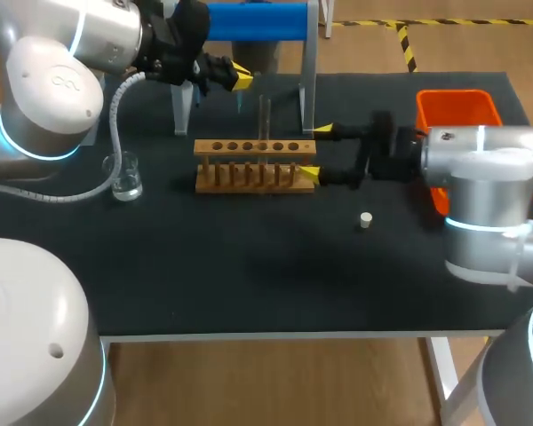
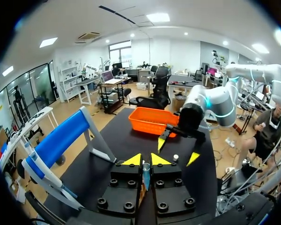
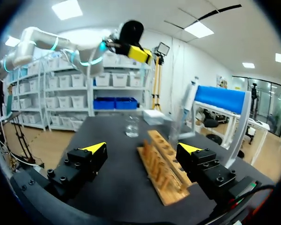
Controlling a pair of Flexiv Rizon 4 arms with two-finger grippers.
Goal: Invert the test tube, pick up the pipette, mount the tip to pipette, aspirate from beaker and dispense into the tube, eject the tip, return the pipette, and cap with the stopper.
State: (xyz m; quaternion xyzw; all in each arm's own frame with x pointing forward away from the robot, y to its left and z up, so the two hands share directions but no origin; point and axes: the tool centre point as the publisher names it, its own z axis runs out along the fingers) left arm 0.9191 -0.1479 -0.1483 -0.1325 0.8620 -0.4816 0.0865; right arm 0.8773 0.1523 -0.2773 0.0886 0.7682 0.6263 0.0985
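Observation:
High above the table's back, near the stand, my left gripper (image 1: 242,78) (image 2: 145,160) is shut on a thin bluish translucent piece (image 2: 146,174) that looks like a pipette tip. A clear test tube (image 1: 264,115) stands upright in the wooden rack (image 1: 253,164) (image 3: 161,166). My right gripper (image 1: 317,152) (image 3: 142,148) is open, and its fingers flank the rack's right end. A white pipette (image 3: 188,101) hangs beside the blue stand (image 3: 220,99). The glass beaker (image 1: 126,177) (image 3: 132,126) sits left of the rack. The small white stopper (image 1: 365,220) (image 2: 176,158) lies in front of the right gripper.
An orange bin (image 1: 457,108) (image 2: 152,121) stands at the table's right back, behind my right arm. The blue-topped stand (image 1: 258,19) spans the back behind the rack. Bare black tabletop (image 1: 249,266) runs along the front.

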